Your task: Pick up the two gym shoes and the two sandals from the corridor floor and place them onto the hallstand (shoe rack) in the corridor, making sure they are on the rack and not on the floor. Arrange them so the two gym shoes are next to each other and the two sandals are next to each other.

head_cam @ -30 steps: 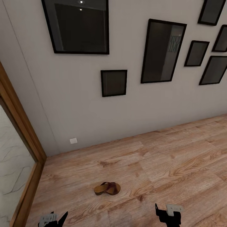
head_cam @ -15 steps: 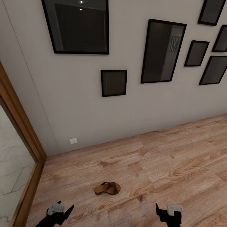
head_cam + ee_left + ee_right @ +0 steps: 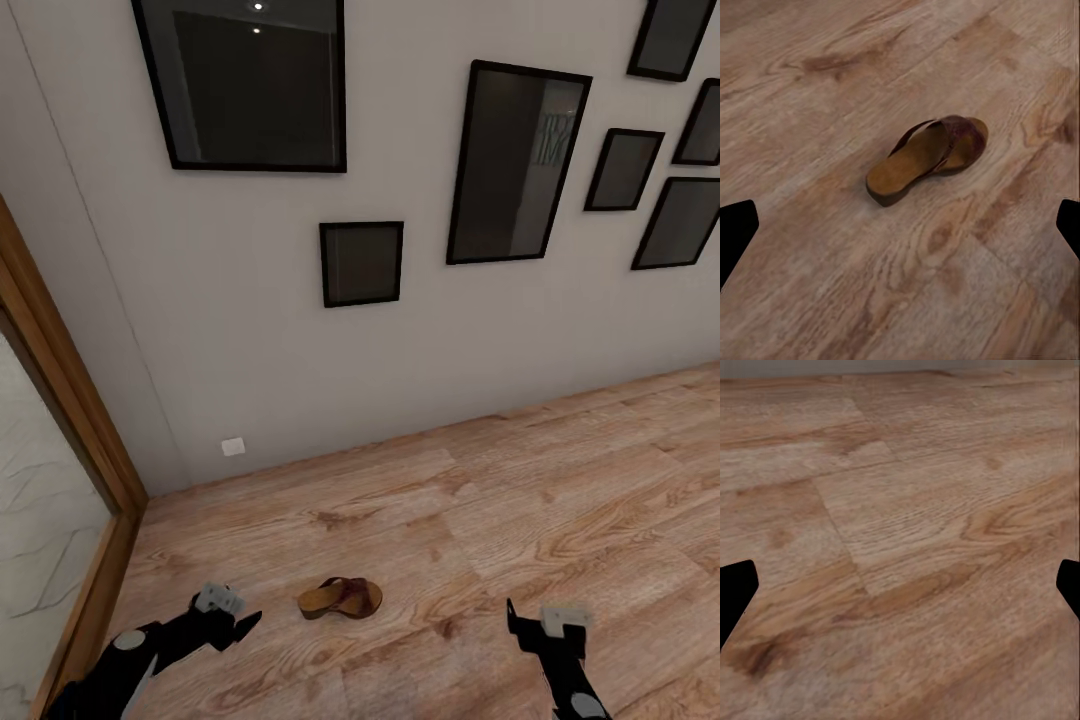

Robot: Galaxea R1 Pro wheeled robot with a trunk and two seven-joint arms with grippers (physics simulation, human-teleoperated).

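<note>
Left gripper (image 3: 228,612) hovers just beside the sandal (image 3: 340,597), jaws spread wide and holding nothing. Right gripper (image 3: 545,630) hangs well apart over bare floor (image 3: 560,500), also open and empty. One sandal lies on the floor near the wall (image 3: 250,350).

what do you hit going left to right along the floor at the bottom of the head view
wooden door frame → left end effector → brown sandal → bare stretch of corridor floor → right end effector
</note>
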